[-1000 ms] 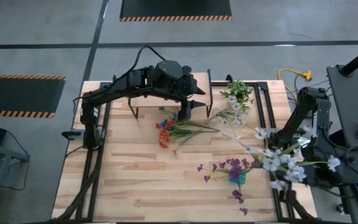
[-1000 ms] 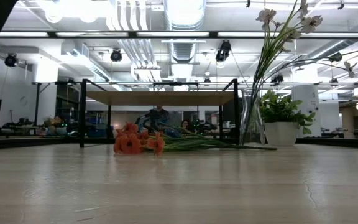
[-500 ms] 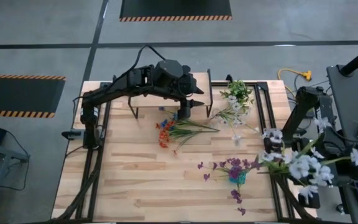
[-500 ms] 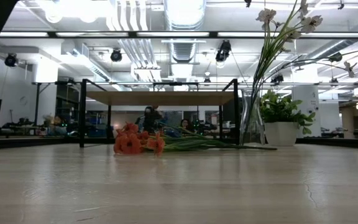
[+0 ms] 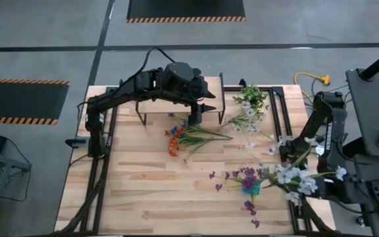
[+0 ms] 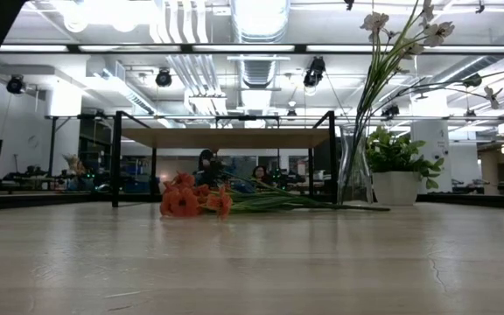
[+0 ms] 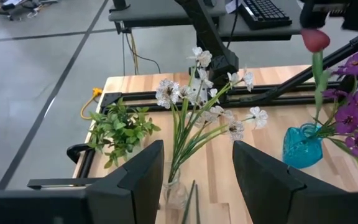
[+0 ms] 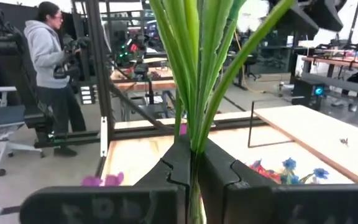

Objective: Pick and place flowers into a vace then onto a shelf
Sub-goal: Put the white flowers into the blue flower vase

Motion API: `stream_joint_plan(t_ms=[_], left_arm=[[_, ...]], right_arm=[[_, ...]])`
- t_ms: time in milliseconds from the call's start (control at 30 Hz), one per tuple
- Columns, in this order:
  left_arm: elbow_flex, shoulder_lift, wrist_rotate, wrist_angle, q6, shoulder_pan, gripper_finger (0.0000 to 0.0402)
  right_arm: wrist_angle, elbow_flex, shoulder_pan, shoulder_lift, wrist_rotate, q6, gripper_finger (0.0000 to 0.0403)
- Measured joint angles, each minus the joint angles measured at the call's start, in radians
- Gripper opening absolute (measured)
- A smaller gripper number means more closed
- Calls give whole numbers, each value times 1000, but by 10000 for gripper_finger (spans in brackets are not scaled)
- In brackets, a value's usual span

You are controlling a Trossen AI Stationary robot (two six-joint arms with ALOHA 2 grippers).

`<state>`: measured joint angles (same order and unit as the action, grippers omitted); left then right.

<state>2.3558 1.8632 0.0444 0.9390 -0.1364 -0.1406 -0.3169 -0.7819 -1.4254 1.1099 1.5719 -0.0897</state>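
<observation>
I can't read any text, label, brand or number in my views. The keyboard (image 7: pixel 263 10) beyond the table shows keys too small to make out, and I find no signs anywhere.

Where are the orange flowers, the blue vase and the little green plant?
orange flowers (image 6: pixel 185 199): low view, on the blooms lying on the table.
blue vase (image 7: pixel 302 147): left wrist view, on its glass body.
green potted plant (image 7: pixel 120 130): left wrist view, on its leaves.
</observation>
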Motion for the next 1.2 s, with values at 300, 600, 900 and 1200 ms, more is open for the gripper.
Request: stream_joint_plan(t_ms=[300, 600, 900, 1200], left_arm=[[0, 0, -26, -3, 7, 0, 176], [0, 0, -26, -3, 7, 0, 175], [0, 0, -26, -3, 7, 0, 175], [0, 1, -26, 2, 7, 0, 175]], right_arm=[[-2, 109, 27, 5, 2, -121, 8], [-3, 153, 62, 40, -2, -159, 8], [-4, 88, 64, 43, -2, -125, 8], [-4, -1, 33, 111, -1, -75, 8]])
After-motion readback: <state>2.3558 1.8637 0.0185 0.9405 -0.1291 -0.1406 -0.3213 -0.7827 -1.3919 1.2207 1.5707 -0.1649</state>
